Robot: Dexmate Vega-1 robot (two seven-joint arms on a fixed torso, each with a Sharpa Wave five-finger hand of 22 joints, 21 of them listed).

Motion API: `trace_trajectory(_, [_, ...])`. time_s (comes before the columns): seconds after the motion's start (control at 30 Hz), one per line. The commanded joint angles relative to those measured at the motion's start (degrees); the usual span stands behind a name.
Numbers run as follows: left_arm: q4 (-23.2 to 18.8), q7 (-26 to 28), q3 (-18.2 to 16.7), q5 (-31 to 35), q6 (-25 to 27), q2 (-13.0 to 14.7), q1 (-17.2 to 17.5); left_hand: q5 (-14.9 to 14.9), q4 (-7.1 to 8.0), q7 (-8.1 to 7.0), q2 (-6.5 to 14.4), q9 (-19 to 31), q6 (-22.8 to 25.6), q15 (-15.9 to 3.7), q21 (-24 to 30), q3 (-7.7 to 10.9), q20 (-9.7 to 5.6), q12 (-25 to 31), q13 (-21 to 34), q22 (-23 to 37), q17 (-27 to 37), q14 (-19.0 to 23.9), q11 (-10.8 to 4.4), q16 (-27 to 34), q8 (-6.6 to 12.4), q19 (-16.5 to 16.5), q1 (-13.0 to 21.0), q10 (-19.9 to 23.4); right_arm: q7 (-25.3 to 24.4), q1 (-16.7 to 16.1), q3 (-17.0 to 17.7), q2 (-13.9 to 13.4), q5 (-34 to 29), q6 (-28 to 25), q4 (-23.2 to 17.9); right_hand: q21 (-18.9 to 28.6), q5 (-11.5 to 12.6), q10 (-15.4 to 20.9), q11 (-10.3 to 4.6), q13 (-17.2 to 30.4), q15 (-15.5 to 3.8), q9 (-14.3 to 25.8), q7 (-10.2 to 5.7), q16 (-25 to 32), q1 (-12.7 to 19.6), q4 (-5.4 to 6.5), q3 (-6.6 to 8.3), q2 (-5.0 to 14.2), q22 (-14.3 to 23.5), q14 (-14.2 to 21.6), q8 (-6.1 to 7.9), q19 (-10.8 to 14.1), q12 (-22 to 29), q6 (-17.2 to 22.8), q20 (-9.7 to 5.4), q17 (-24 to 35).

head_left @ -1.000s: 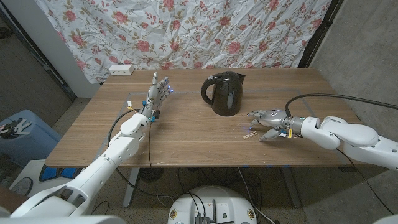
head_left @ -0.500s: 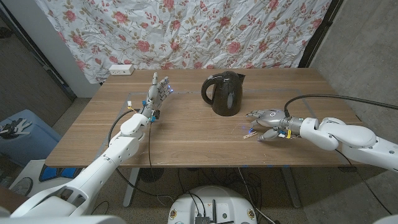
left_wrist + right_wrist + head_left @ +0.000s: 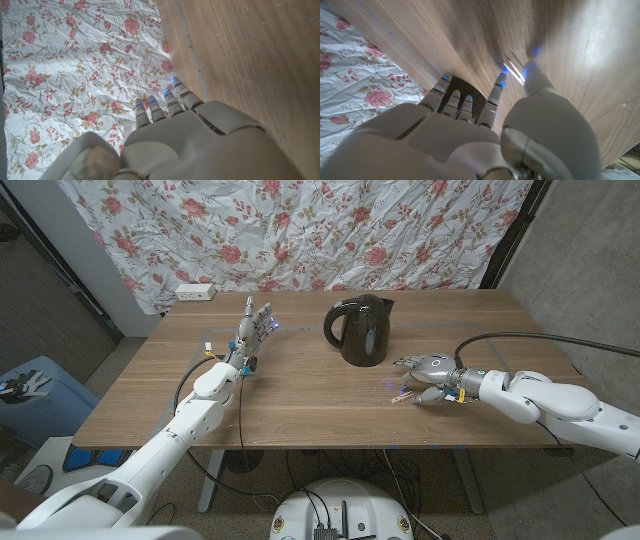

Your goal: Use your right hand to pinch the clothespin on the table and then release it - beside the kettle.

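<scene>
One clothespin (image 3: 401, 395) lies on the table (image 3: 300, 405), in front of the kettle (image 3: 362, 330) and a little to its right, near it but not touching. My right hand (image 3: 428, 372) hovers just beside the pin on its right side, fingers spread and reaching toward it, thumb apart from the others, nothing held. In the right wrist view my fingertips (image 3: 497, 85) point down at the wood with the pin (image 3: 515, 73) as a pale sliver between finger and thumb; I cannot tell whether either one touches it.

I judge the step in hand to be the approach for the pinch. To do it well I should bring thumb and one finger onto the pin's two long handle ends, not the jaw end, and squeeze straight across so it does not skid on the smooth wood. The pin looks small and light, so a sideways nudge would likely flick it toward the kettle. Coming down gently and closing slowly should keep it seated.

My left hand (image 3: 251, 330) is well apart on the far left of the table, fingers straight and together-ish, holding nothing, with the flowered cloth (image 3: 75, 60) beyond it.
</scene>
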Motion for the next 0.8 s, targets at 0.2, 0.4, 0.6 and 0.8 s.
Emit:
trace_trajectory(0.2, [0.01, -0.02, -0.01, -0.01, 0.02, 0.00, 0.00, 0.46, 0.33, -0.50, 0.62, 0.28, 0.03, -0.39, 0.42, 0.05, 0.04, 0.34, 0.12, 0.14, 0.21, 0.52, -0.43, 0.48, 0.36, 0.47, 0.04, 0.15, -3.68, -0.07, -0.91, 0.66, -2.09, -0.03, 1.43, 0.41, 0.36, 1.94, -0.71, 0.17, -0.94, 0.47, -0.10, 0.94, 2.04, -0.35, 0.01, -0.30, 0.04, 1.86, 1.56, 1.27, 0.52, 3.03, -0.52, 0.20])
trace_trajectory(0.4, [0.00, -0.01, -0.01, -0.01, 0.02, 0.00, 0.01, 0.46, 0.33, -0.50, 0.62, 0.28, 0.03, -0.35, 0.41, 0.05, 0.04, 0.36, 0.12, 0.14, 0.21, 0.49, -0.31, 0.47, 0.36, 0.44, 0.04, 0.20, -4.57, 0.43, -1.49, 0.97, -2.83, 0.42, 2.31, 0.44, 0.58, 2.78, -1.13, 0.16, -1.58, 0.58, -0.15, 1.26, 2.52, -0.30, -0.38, -0.70, 0.03, 2.73, 2.21, 2.11, 0.57, 4.24, -1.47, 0.25])
trace_trajectory(0.6, [0.00, 0.00, -0.01, 0.00, 0.03, 0.01, 0.01, 0.46, 0.32, -0.50, 0.62, 0.28, 0.02, -0.40, 0.41, 0.05, 0.04, 0.32, 0.12, 0.14, 0.21, 0.48, -0.32, 0.46, 0.35, 0.46, 0.04, 0.09, -5.90, 0.59, -1.78, 1.15, -3.46, 0.42, 2.90, 0.46, 0.85, 3.47, -1.36, 0.15, -2.02, 0.72, -0.13, 1.42, 2.99, -0.28, -0.60, -0.84, 0.02, 3.20, 2.89, 2.72, 0.63, 5.58, -1.91, 0.28])
trace_trajectory(0.8, [-0.01, 0.00, -0.01, 0.00, 0.03, 0.01, 0.01, 0.46, 0.33, -0.50, 0.62, 0.28, 0.02, -0.43, 0.42, 0.05, 0.09, 0.31, 0.12, 0.14, 0.21, 0.55, -0.26, 0.49, 0.35, 0.47, 0.04, 0.07, -5.58, 1.45, -2.39, 1.79, -3.73, 0.71, 3.38, 0.36, 1.07, 4.00, -1.58, 0.14, -2.41, 0.81, -0.17, 1.47, 3.47, -0.30, -0.73, -0.95, 0.02, 3.39, 3.32, 2.91, 0.67, 6.39, -2.10, 0.29])
